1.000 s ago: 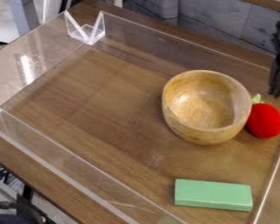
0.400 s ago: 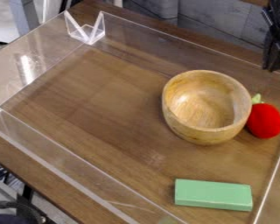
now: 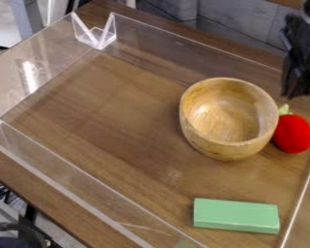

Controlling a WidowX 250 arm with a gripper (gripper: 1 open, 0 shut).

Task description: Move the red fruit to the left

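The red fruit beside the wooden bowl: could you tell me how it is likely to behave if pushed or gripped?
The red fruit looks round, so a push would probably roll it. Its smooth surface may slip in a pinch. The wooden bowl sits close on its left and could block it.

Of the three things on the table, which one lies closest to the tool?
The red fruit: it sits right of the wooden bowl, just below the tool. The green block lies much farther, near the front edge.

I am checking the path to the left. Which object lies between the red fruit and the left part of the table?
In the camera view, the wooden bowl stands directly left of the red fruit, touching or nearly so; beyond it the table is bare wood.
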